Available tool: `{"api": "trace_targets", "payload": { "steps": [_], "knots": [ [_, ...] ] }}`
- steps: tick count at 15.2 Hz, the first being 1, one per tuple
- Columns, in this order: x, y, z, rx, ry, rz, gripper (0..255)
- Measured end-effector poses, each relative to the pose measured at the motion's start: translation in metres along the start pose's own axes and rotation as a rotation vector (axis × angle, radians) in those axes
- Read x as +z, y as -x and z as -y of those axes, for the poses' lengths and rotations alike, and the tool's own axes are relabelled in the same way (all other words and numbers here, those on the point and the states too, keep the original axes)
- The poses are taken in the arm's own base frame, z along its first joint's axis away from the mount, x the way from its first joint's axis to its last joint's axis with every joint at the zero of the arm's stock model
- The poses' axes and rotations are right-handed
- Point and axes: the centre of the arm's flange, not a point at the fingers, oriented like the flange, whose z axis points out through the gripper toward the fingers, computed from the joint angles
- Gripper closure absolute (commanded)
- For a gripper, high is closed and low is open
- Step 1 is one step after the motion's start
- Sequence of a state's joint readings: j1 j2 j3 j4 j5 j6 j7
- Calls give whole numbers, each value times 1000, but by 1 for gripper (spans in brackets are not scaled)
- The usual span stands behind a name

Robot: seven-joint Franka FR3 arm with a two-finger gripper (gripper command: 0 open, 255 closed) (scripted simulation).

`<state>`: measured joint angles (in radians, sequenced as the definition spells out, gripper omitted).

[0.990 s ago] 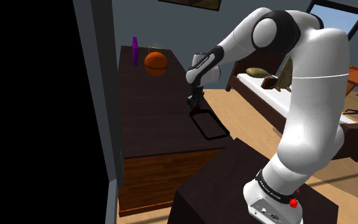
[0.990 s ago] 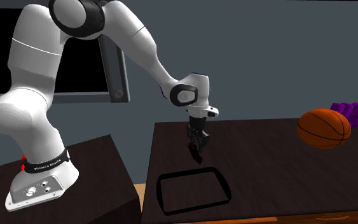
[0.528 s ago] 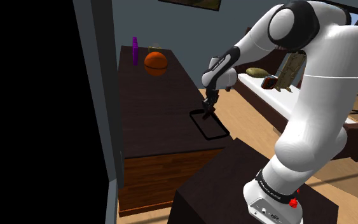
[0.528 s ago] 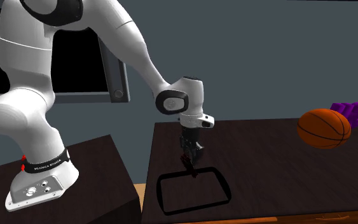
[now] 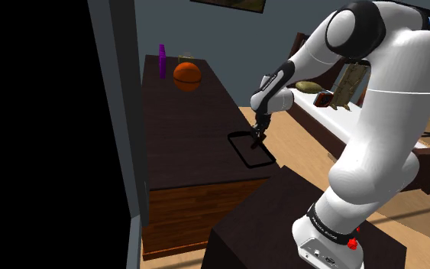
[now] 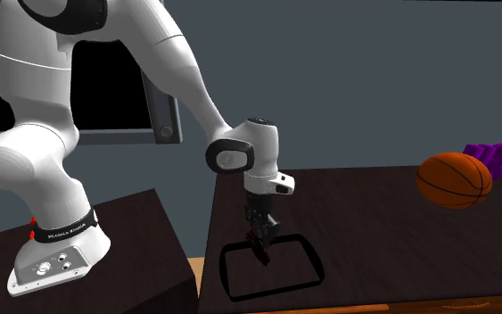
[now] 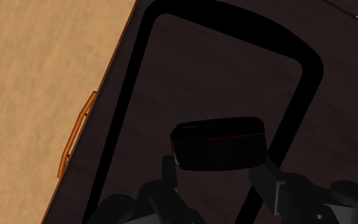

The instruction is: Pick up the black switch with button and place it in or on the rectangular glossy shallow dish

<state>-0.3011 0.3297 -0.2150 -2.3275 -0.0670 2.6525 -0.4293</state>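
Holding: my end effector (image 7: 219, 170) pinches the switch (image 7: 219, 145) between its two black fingers, one on each side.
Switch: a dark, rounded block with a thin red line along its upper edge. It hangs over the inside of the dish (image 7: 128, 95), nearer one long rim than the other.
Contact: I cannot tell whether the switch touches the dish's floor.
Dish: rectangular and shallow, with a black rim and rounded corners. It lies flat at the near end of the dark counter (image 5: 182, 130), close to the edge beside my stand (image 5: 251, 222).
Arm: it reaches out from the stand, and the end effector points down into the dish.
Far end: an orange basketball (image 5: 187, 76) and a purple object (image 5: 162, 59) sit well apart from the dish.
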Motion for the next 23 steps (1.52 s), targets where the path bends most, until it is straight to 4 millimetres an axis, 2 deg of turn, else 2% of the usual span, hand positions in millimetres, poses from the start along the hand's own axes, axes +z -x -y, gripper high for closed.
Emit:
{"api": "trace_targets", "payload": {
  "steps": [9, 16, 17, 23],
  "knots": [
    [46, -2, 2, 1, 1, -2, 255],
    [53, -1, 3, 3, 1, 0, 255],
    [53, -1, 3, 3, 1, 0, 0],
    [53, -2, 4, 0, 0, -1, 0]
  ]
}}
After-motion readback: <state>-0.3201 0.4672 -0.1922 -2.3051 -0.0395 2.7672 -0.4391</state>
